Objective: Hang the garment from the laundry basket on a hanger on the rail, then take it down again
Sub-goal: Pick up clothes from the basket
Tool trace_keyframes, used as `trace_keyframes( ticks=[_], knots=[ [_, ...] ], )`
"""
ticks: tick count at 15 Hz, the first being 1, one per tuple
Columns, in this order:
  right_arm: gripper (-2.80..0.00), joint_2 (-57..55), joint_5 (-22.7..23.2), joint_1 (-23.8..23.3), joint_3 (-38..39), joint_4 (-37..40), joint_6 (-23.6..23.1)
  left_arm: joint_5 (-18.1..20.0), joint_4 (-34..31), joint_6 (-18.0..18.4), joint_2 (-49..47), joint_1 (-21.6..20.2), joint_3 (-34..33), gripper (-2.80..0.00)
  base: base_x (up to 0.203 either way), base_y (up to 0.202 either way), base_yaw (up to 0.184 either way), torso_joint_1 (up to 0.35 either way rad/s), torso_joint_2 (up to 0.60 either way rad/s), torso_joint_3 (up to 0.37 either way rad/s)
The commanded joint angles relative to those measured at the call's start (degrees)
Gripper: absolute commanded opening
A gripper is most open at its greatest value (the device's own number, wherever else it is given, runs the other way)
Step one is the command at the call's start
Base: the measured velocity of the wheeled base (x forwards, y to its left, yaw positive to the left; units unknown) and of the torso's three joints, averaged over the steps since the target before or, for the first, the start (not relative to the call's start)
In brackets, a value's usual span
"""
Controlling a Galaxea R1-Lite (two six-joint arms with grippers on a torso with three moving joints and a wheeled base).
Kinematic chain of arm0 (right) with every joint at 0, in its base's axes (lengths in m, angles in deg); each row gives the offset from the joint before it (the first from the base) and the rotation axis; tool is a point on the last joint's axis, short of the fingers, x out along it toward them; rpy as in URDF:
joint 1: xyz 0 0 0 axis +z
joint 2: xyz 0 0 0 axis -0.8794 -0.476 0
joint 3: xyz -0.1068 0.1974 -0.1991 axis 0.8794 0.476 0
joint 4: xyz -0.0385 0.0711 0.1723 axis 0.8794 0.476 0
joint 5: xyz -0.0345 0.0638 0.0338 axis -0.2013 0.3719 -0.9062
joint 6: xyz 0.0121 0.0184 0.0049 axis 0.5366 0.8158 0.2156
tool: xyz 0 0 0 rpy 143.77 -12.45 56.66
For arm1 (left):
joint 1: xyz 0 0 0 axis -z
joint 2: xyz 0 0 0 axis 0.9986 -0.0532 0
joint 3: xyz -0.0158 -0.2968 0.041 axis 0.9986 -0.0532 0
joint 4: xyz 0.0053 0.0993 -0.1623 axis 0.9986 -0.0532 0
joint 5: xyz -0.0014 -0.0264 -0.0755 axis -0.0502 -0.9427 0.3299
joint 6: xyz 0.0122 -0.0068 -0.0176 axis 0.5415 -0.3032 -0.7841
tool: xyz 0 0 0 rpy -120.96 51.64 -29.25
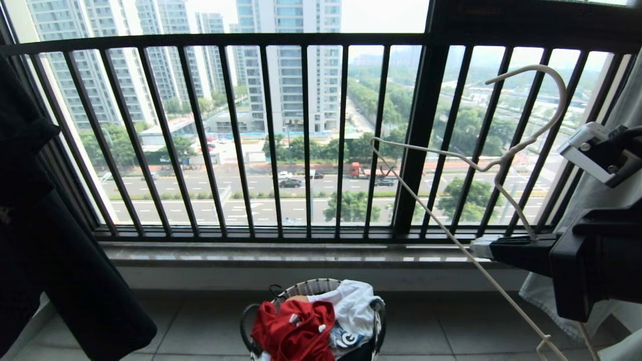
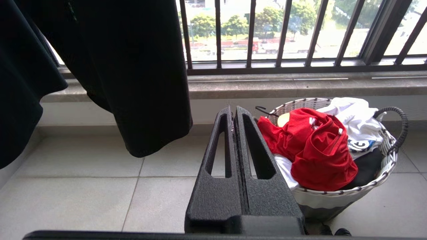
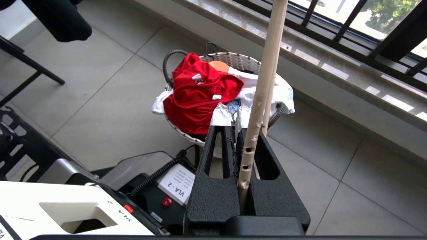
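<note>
- The red garment (image 1: pixel 293 328) sits crumpled on top of the pile in the laundry basket (image 1: pixel 308 288), down on the tiled floor (image 1: pixel 200 326) right below the window sill (image 1: pixel 251 253).
- In the left wrist view the red garment (image 2: pixel 317 150) spills over the near side of the basket (image 2: pixel 383 166), with a white cloth (image 2: pixel 353 116) heaped behind it and something black tucked beneath.
- The basket's looped black handle (image 2: pixel 398 123) stands up at one side of the woven white wall.
- Over to the right end effector (image 1: pixel 484 246): it's raised at the right of the head view, jaws pinched tight on the hanger (image 1: pixel 506 150).
- That off-white hanger is tilted, its hook (image 1: pixel 546 82) curving up against the black railing (image 1: pixel 301 135), one long arm running down toward the floor.
- The right wrist view confirms it: the hanger (image 3: pixel 263 83) rises straight out between the pressed-together fingers (image 3: pixel 213 173), with the basket (image 3: pixel 240 60) and the garment (image 3: pixel 196 96) on the floor beyond.
- The left end effector (image 2: pixel 235 115) is up in the air, away from the basket, jaws pressed together on nothing.
- A black garment (image 2: pixel 126 66) hangs on the left, hem clear of the floor.
- A pale cloth (image 1: pixel 567 296) hangs at the far right behind the arm.
- Outside the railing: tower blocks, trees, a road.
</note>
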State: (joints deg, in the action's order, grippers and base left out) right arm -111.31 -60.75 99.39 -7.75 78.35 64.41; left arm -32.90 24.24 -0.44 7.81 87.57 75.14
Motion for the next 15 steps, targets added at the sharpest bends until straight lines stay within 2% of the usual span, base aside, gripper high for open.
trace_keyframes(
  ticks=[1,6,15],
  knots=[
    [-2.8,0.0,0.0,0.0,0.1,0.1,0.0,0.0,0.0,0.0,0.0,0.0,0.0,-2.8,0.0,0.0,0.0,-0.105,0.46,0.344],
    [-2.8,-0.1,0.1,0.0,0.3,0.0,0.0,0.0,0.0,0.0,0.0,0.0,0.0,-2.8,0.0,0.0,0.0,-0.062,0.41,0.355],
    [-2.8,0.6,0.2,0.0,1.1,-0.9,-0.1,0.0,0.0,0.0,0.0,0.0,0.0,-2.8,0.0,0.0,0.0,-0.003,0.04,0.034]
  ],
)
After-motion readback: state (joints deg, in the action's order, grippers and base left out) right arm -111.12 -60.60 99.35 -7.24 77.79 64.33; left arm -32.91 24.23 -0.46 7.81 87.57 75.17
